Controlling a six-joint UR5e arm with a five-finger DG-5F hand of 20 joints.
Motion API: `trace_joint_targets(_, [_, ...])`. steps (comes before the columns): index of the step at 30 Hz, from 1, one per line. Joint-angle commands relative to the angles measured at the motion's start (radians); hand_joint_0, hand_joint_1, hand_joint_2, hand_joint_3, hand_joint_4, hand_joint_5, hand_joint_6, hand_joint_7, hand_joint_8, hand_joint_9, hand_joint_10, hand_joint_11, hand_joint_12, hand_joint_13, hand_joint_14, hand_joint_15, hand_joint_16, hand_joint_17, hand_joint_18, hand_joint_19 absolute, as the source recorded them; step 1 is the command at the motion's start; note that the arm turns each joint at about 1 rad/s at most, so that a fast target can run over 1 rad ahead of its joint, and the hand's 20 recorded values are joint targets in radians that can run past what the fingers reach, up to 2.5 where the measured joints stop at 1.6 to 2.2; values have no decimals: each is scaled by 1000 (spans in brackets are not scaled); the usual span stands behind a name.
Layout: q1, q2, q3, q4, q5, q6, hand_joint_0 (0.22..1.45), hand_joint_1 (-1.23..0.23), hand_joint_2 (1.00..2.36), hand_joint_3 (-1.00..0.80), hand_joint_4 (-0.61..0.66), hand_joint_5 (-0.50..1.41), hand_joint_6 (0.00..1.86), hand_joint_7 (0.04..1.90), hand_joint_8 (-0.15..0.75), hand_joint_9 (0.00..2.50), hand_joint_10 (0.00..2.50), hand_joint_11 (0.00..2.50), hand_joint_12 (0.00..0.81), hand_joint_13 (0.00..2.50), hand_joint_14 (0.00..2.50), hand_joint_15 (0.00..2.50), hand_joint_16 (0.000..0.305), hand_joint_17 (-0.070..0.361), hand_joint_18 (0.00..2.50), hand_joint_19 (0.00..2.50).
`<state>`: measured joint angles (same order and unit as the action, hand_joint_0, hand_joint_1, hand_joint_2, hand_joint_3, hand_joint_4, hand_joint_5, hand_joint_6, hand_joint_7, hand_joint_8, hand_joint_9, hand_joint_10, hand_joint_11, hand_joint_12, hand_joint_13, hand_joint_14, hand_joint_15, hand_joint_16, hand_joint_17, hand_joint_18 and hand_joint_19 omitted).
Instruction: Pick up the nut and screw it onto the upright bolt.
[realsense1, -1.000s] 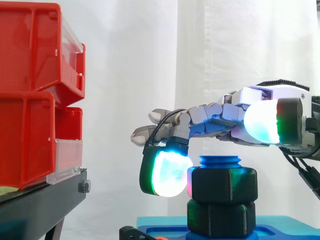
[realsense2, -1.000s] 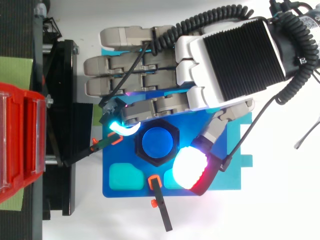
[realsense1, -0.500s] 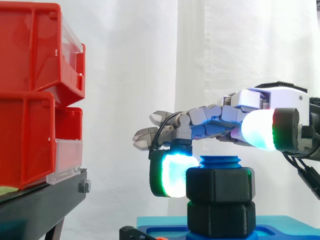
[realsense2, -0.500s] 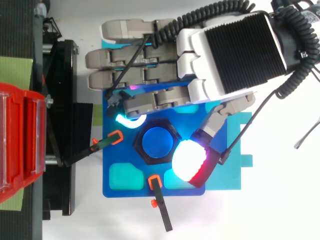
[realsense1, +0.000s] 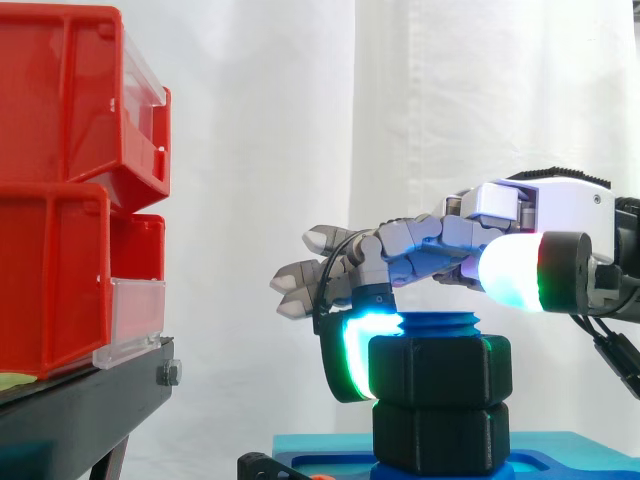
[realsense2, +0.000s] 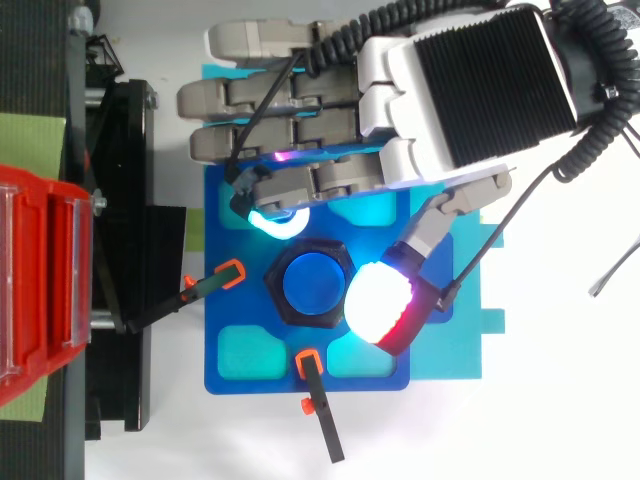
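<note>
— Atop the blue fixture plate (realsense2: 225, 310), on the upright blue bolt (realsense2: 312, 285): is that where the nut is?

— Yes. The black hex nut (realsense1: 440, 368) is on the thread and rests on a second black hex piece (realsense1: 435, 438). The bolt's blue tip shows above it. I'd judge the pick-up done and the screwing close to bottoming out.

— And the robot hand?

— The robot hand (realsense2: 470, 90) lies flat over the bolt, coming in from the right. One finger hooks down round the nut, its cyan pad (realsense1: 352, 355) against the far left flank. The thumb's white-and-red pad (realsense2: 378, 305) sits by the opposite corner. From the side it rides higher than the nut, so I can't tell whether it touches. The other fingers stretch straight towards the red bins (realsense1: 60, 200).

— Why hold it like that?

— A pad on a flat can push the hex round, and the thumb opposite steadies it. Straight fingers stay clear of the thread.
</note>
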<state>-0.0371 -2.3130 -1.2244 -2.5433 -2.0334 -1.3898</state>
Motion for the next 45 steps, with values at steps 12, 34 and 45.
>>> trace_joint_targets(12, [-7,0,0,6,-2,0,462,-86,1000,-500,247,-99,504,1039,233,484,0,0,322,197,0,0,42,96,0,0])
trace_joint_targets(34, [19,1,0,8,4,0,423,12,1000,-500,221,-152,503,767,217,293,0,0,344,52,0,0,51,115,0,0])
trace_joint_targets(45, [36,0,0,-18,24,0,434,-26,1000,-500,239,-119,504,1000,241,359,0,0,341,99,0,0,49,111,0,0])
